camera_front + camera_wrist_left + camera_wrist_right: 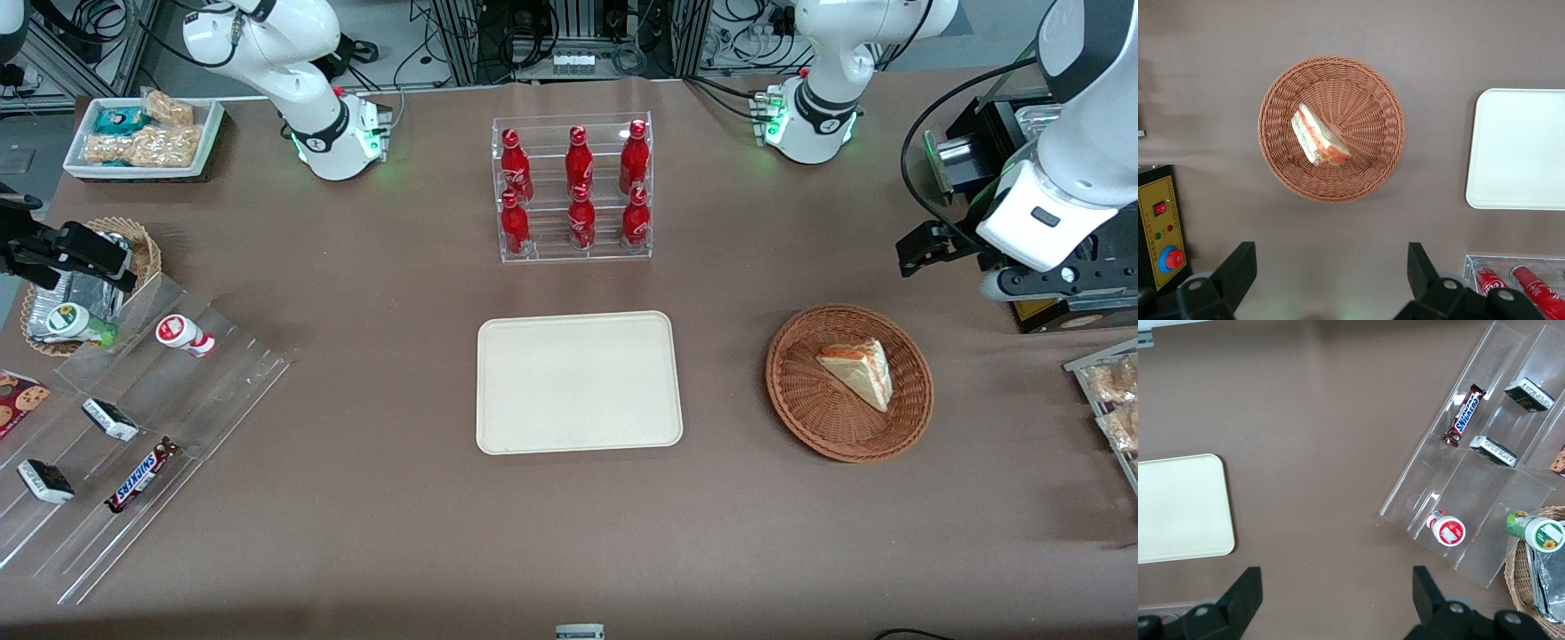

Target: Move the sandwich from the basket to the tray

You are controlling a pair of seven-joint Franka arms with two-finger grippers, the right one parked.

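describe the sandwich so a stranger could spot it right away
Find the cream tray at the table's middle; beside it, toward the working arm's end, sits a round wicker basket. The sandwich lies in it, a pale wedge with red-orange filling. The open gripper hovers above.

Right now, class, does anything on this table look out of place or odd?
Nothing stands out. The sandwich lies in the basket, the tray is bare, and the open gripper hangs above the basket.
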